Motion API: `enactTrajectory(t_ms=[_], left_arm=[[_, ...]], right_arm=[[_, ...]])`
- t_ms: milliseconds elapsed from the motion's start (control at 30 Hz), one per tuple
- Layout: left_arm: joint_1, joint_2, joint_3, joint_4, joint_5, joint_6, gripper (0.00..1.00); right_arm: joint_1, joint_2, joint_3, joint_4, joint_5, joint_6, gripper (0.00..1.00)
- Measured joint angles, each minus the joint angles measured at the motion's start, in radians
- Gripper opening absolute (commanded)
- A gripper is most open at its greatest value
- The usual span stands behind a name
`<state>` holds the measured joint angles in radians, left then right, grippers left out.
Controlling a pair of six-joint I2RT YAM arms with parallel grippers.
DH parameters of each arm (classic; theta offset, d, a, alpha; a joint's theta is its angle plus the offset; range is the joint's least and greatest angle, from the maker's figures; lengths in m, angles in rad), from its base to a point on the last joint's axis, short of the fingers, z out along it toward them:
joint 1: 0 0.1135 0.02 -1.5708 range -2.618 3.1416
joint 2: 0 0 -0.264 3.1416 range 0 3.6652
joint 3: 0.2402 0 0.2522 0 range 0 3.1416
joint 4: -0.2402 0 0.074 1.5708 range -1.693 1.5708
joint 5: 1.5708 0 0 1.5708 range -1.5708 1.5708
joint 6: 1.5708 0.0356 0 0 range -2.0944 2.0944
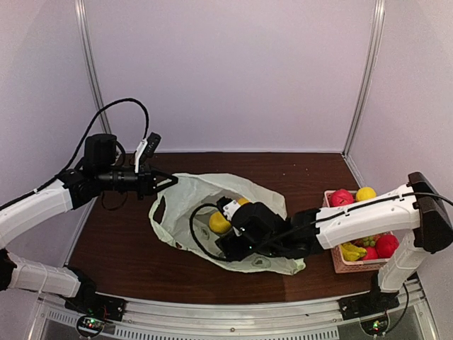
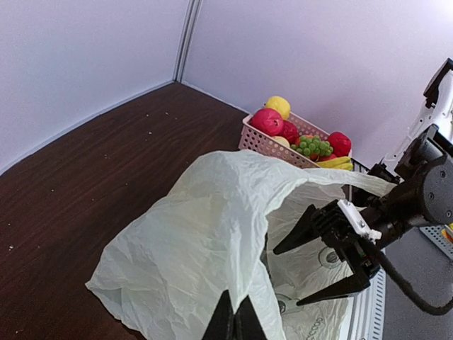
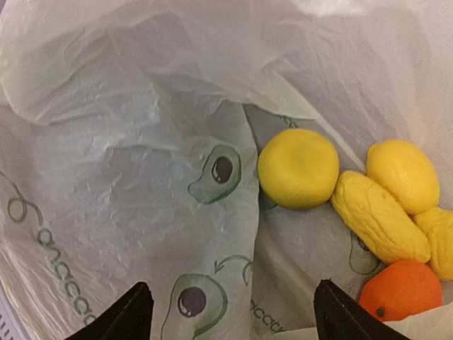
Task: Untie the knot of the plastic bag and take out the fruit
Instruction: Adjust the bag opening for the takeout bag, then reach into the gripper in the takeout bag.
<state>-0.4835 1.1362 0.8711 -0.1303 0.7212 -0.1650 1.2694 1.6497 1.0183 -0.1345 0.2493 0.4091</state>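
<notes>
The pale green plastic bag (image 1: 205,188) lies on the table with its mouth open; no knot shows. My left gripper (image 1: 168,181) is shut on the bag's upper edge and holds it lifted; the left wrist view shows the fingertips (image 2: 228,315) pinching the plastic (image 2: 191,234). My right gripper (image 1: 228,212) is open inside the bag's mouth, also seen in the left wrist view (image 2: 289,276). In the right wrist view its jaws (image 3: 233,312) stand wide apart over printed bag plastic (image 3: 127,177), short of a round yellow fruit (image 3: 298,168), a lemon (image 3: 402,175), an elongated yellow fruit (image 3: 379,216) and an orange (image 3: 400,290).
A pink slatted basket (image 1: 338,263) stands at the right with red fruits (image 1: 341,197), a yellow one (image 1: 365,193) and grapes (image 2: 311,146). White walls enclose the brown table at the back and sides. A black cable (image 1: 195,237) loops over the bag.
</notes>
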Motion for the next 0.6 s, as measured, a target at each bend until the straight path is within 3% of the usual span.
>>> enactTrajectory(t_ms=[200,433,600], left_arm=[[0.0,0.0,-0.001,0.002,0.01,0.0,0.0],[0.0,-0.001,-0.003,0.001,0.012,0.0,0.0],[0.0,-0.001,-0.003,0.001,0.012,0.0,0.0]], right_arm=[[-0.093,0.029,0.14,-0.012,0.04,-0.063,0.81],[-0.162,0.147,0.191,-0.015,0.043,-0.122,0.81],[-0.166,0.239,0.244,-0.011,0.041,-0.144,0.9]])
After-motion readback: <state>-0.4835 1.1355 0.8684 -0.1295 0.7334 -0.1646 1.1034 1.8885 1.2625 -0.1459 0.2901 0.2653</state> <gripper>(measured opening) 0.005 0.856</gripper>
